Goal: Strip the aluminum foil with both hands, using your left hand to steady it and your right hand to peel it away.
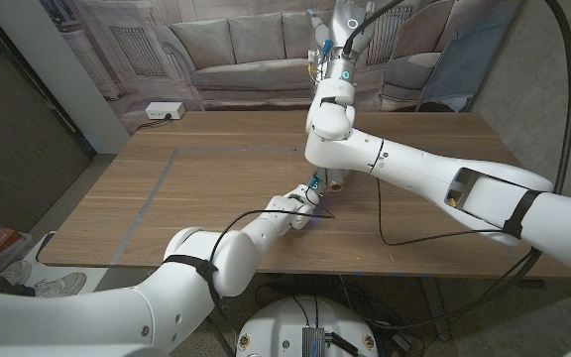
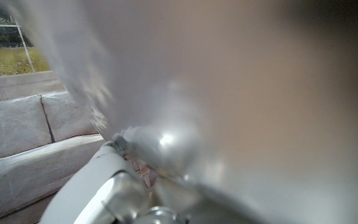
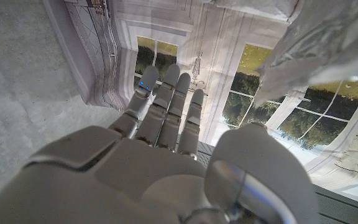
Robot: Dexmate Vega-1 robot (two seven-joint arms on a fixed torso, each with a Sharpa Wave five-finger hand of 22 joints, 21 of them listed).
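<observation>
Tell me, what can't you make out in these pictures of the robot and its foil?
- Left hand, head view: the right arm crosses over it, so its grip is hidden.
- Aluminum foil, left wrist view: too close to the lens, just a blur.
- Right hand, right wrist view: the foil runs off the edge; the open hand isn't holding it.

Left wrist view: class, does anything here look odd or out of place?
Yes. What looks like the aluminum foil sits so close to the camera that it is a silvery blur across most of the picture.
</observation>
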